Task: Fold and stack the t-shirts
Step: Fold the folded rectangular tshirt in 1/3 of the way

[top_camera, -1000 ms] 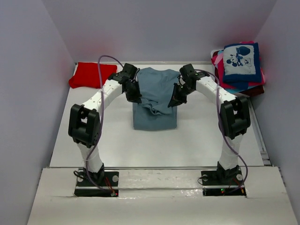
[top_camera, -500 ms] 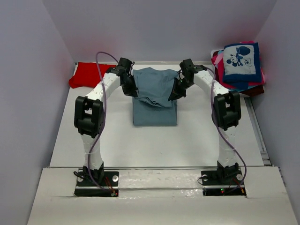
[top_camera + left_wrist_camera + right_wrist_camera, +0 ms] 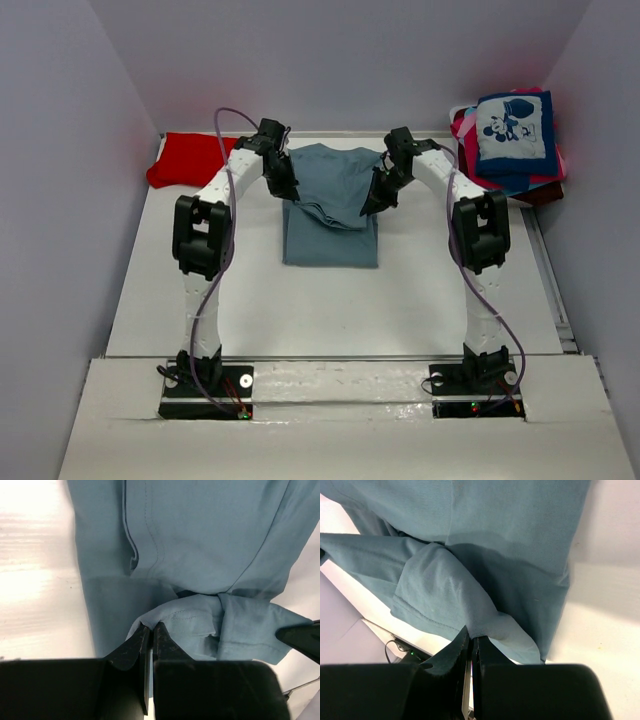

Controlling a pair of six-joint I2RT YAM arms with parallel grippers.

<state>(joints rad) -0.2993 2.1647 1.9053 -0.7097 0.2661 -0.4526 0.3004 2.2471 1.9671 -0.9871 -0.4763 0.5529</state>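
Pinching grey-blue tee (image 3: 330, 240) corners, L tool (image 3: 148, 628) left side, R tool (image 3: 470, 640) right

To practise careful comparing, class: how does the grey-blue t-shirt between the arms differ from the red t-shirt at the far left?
Colour: the grey-blue t-shirt is dusty blue, the red t-shirt bright red. Place: the grey-blue one lies midway on the table, the red one in its far left corner. State: the left gripper and right gripper each pinch the grey-blue one, raising a fold; nothing touches the red one. Both are plain, unprinted.
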